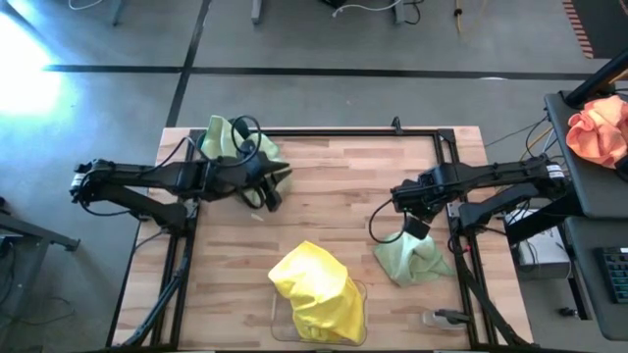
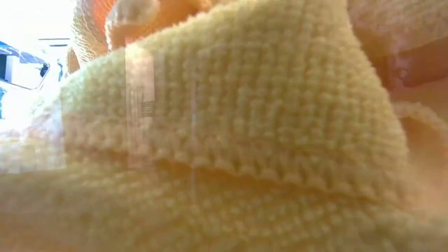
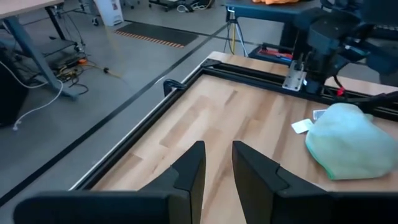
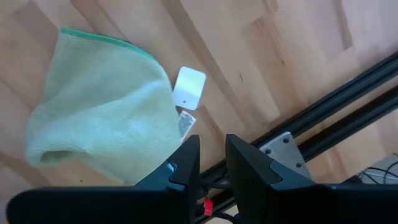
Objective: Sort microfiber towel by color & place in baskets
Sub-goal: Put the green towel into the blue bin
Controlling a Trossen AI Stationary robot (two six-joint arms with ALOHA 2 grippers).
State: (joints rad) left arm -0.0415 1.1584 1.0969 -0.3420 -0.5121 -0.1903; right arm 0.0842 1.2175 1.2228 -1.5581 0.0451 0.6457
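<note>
Pale green microfiber towels (image 1: 234, 139) are heaped in the dark teal basket (image 1: 203, 143) at the table's far left corner. Bright yellow towels (image 1: 316, 289) are piled in the clear basket (image 1: 280, 328) at the near edge; they fill the low view (image 2: 231, 126). One green towel (image 1: 412, 260) (image 4: 106, 106) lies crumpled on the table at the right, its white tag (image 4: 188, 87) beside it. My right gripper (image 1: 416, 227) (image 4: 212, 155) hovers well above that towel's far edge, fingers close together, holding nothing. My left gripper (image 1: 273, 191) (image 3: 217, 163) is beside the teal basket, slightly open and empty.
A black frame rail (image 1: 334, 132) runs around the table's far, left and right edges. An orange-pink cloth bundle (image 1: 599, 127) lies on a side table to the right. Bare wood (image 1: 334, 206) lies between the two arms.
</note>
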